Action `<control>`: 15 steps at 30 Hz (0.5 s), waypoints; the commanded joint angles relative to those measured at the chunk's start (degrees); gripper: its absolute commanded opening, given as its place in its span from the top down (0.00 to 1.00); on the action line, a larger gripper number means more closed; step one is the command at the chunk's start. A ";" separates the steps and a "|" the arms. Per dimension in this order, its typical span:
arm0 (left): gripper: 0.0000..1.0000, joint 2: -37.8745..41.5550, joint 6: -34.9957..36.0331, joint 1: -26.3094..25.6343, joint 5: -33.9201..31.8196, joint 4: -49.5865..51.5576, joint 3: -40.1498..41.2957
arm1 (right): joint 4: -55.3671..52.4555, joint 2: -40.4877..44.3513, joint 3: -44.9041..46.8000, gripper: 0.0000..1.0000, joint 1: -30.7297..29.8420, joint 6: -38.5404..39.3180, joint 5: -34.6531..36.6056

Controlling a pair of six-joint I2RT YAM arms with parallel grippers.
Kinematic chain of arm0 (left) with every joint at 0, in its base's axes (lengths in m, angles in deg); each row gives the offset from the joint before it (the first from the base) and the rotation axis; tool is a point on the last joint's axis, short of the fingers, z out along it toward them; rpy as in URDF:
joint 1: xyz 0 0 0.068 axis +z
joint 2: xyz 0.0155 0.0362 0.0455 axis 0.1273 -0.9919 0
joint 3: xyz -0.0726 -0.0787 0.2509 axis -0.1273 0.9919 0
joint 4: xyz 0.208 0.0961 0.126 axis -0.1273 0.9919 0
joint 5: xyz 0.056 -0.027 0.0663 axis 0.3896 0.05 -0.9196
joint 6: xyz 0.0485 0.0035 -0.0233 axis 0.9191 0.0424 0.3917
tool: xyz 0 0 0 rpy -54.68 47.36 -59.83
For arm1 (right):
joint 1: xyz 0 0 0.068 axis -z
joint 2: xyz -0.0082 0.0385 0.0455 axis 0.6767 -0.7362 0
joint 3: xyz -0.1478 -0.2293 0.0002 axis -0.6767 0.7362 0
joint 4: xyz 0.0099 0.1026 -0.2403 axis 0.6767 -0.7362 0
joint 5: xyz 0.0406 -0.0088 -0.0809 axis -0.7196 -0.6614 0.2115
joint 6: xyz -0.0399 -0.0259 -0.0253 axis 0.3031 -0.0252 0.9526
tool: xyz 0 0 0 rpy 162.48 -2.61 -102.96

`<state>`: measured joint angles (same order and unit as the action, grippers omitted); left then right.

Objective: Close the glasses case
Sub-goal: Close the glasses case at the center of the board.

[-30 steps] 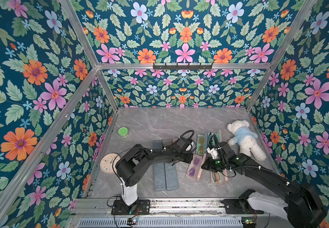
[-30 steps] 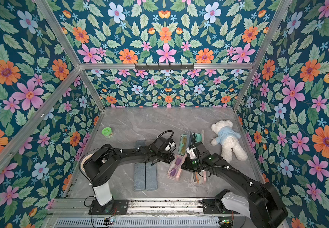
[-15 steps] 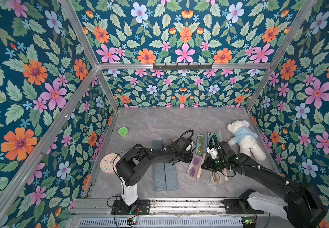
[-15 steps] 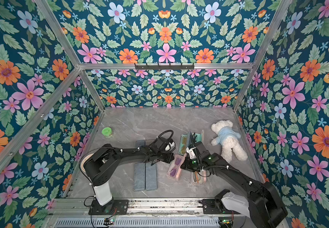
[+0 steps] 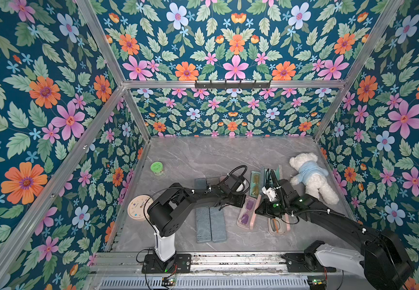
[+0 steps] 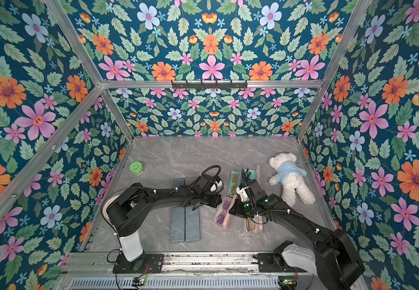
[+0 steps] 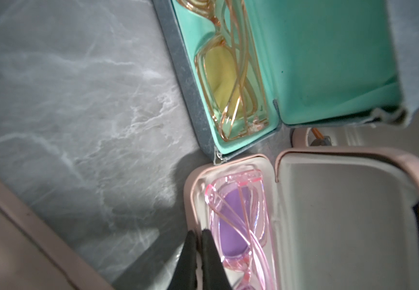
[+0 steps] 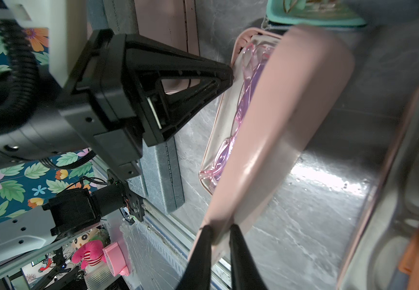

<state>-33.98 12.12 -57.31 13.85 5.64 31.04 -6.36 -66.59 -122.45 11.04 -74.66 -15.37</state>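
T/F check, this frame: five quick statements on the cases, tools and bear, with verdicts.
1. The pink case holds pink-framed glasses. True.
2. The teal-lined case is closed. False: it lies open with yellow-lensed glasses inside.
3. The right tool pinches the pink case's lid. True.
4. The left tool gapes wide. False: shut, tips at the pink case's rim.
5. The teddy bear wears red. False: a light blue top.

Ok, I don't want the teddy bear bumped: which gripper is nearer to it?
Right. The right gripper pinches the pink case by its raised lid, on the side toward the teddy bear; the left gripper sits at that case's opposite rim, farther away.
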 commanded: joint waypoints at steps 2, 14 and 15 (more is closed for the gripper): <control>0.91 -0.26 0.79 -0.09 0.40 -0.48 -0.34 | 0.03 -0.19 -0.05 0.83 -0.04 -0.05 1.12; 0.91 -0.04 0.79 -0.11 0.22 -0.47 -0.25 | 0.38 -0.87 -0.38 0.83 -0.02 -0.13 0.88; 0.91 -0.02 0.79 -0.10 0.21 -0.48 -0.25 | 0.59 -0.97 -0.38 0.83 -0.01 -0.15 0.83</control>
<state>-34.02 12.14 -57.33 13.81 5.64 30.95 -5.91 -67.20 -122.60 11.04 -74.66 -15.59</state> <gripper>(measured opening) 0.090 0.173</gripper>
